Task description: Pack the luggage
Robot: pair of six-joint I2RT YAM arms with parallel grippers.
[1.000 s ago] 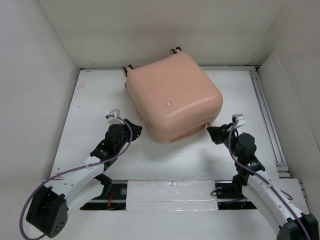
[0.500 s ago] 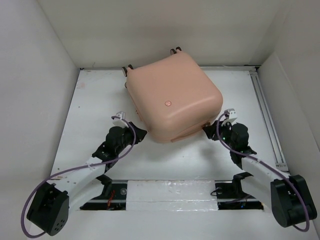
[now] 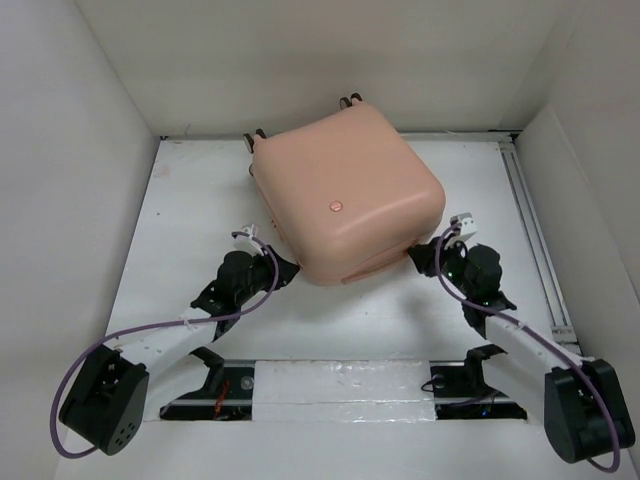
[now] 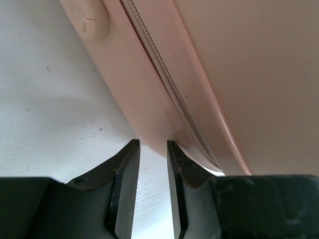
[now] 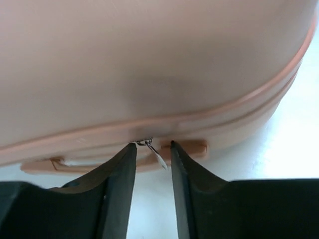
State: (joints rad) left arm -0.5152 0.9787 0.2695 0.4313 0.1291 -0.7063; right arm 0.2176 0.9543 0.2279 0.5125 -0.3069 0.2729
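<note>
- Luggage (image 3: 345,195): closed, lying flat on the white tabletop (image 3: 190,210), towards the far wall and a little right of centre. It is turned at an angle, so that one rounded corner is presented to the arms. The wheels (image 3: 351,100) are seen at the far edge. A small round button (image 3: 336,207) is noted on the upper shell.
- Left gripper (image 3: 289,266): placed low at the near left side of the luggage. In the left wrist view the fingers (image 4: 124,174) are separated by a narrow gap only, and nothing is held between them. The tips are set just at the lower shell's curved edge; whether contact is made cannot be told. The zipper (image 4: 160,74) is seen running diagonally along the seam above, and a moulded bump (image 4: 87,20) on the shell further off.
- Right gripper (image 3: 414,258): placed at the near right side of the luggage. In the right wrist view the fingers are likewise only slightly parted. The tips are brought up to the seam, and a small zipper pull (image 5: 155,155) hangs in the gap between them. It is not seen to be clamped. A flat handle (image 5: 50,166) is seen along the lower shell behind the fingers.
</note>
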